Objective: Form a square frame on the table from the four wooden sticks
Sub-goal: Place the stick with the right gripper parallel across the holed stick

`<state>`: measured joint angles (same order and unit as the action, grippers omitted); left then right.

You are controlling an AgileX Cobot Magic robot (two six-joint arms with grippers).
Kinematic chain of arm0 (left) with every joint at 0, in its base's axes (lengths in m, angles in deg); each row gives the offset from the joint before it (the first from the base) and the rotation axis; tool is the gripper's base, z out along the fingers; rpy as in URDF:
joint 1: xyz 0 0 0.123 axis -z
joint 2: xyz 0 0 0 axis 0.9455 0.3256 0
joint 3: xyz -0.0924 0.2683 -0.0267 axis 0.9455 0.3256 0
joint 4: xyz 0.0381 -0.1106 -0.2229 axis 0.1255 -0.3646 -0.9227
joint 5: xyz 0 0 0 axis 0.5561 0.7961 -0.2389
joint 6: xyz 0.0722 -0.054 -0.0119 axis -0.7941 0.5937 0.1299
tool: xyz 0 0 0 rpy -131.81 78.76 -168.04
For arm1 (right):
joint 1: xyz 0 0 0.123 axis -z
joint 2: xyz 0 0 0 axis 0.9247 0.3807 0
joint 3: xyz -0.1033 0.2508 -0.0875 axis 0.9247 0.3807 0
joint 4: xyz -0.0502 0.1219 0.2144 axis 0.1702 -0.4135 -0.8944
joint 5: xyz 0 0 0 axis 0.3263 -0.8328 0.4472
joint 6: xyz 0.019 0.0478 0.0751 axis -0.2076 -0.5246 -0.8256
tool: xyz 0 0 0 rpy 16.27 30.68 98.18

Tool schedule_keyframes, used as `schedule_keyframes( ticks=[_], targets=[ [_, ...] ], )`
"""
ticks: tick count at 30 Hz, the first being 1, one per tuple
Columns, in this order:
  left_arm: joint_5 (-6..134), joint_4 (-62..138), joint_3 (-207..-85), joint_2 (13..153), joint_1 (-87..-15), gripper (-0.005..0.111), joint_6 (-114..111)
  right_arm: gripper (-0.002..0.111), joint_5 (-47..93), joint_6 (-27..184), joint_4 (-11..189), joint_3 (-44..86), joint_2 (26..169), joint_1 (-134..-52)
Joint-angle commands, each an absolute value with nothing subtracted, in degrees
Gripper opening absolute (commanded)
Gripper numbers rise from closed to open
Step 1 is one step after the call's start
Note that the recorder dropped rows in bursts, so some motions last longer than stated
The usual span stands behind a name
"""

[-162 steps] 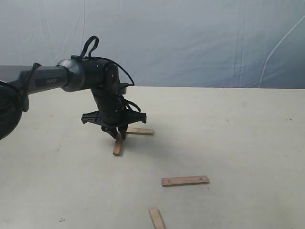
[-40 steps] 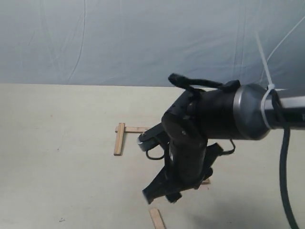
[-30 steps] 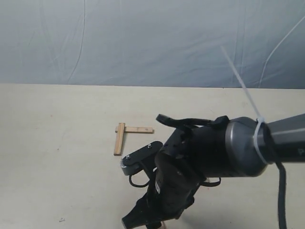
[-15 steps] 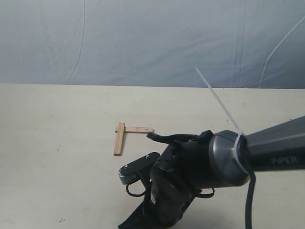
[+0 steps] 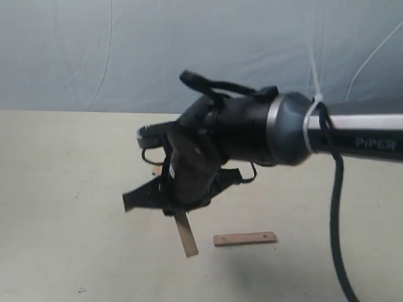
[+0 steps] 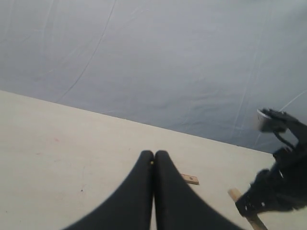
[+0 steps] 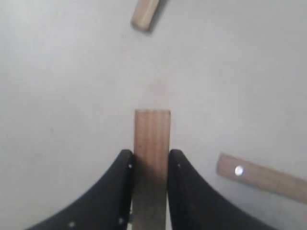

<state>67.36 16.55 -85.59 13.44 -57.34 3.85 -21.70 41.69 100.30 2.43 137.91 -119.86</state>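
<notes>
My right gripper (image 5: 178,211) hangs above the table (image 5: 63,189), shut on a wooden stick (image 5: 186,236) that points down out of its jaws. The right wrist view shows that stick (image 7: 151,136) pinched between both fingers of the gripper (image 7: 150,155). A second stick (image 5: 244,238) with holes near its ends lies flat to the right. Only a sliver of the sticks farther back (image 5: 155,170) shows behind the arm. The left gripper (image 6: 154,154) is shut and empty, high over the table, out of the exterior view.
In the right wrist view a stick end (image 7: 145,12) lies ahead and a holed stick (image 7: 261,176) lies to one side. In the left wrist view a stick end (image 6: 190,179) shows beside my fingers. A blue-grey sheet (image 5: 201,50) backs the table.
The right gripper dropped to the stick at the front edge, closed on it, and has risen up and back to the left with it. The left arm has left the exterior view.
</notes>
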Motion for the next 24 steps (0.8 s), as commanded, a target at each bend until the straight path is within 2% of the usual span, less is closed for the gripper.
schedule_keyframes(
  ticks=[1, 11, 24],
  targets=[
    [68.1, 16.1, -85.5, 13.2, -57.4, 0.000, 4.1, 0.000, -27.6, 39.7, 99.7, -7.6, 143.3, -114.8],
    [68.2, 15.9, -85.5, 13.2, -57.4, 0.000, 4.4, 0.000, -26.0, 36.7, 97.6, -19.0, 155.5, -107.9],
    [68.1, 15.8, -85.5, 13.2, -57.4, 0.000, 4.6, 0.000, -29.5, 37.0, 97.6, -31.3, 165.9, -107.0]
  ],
)
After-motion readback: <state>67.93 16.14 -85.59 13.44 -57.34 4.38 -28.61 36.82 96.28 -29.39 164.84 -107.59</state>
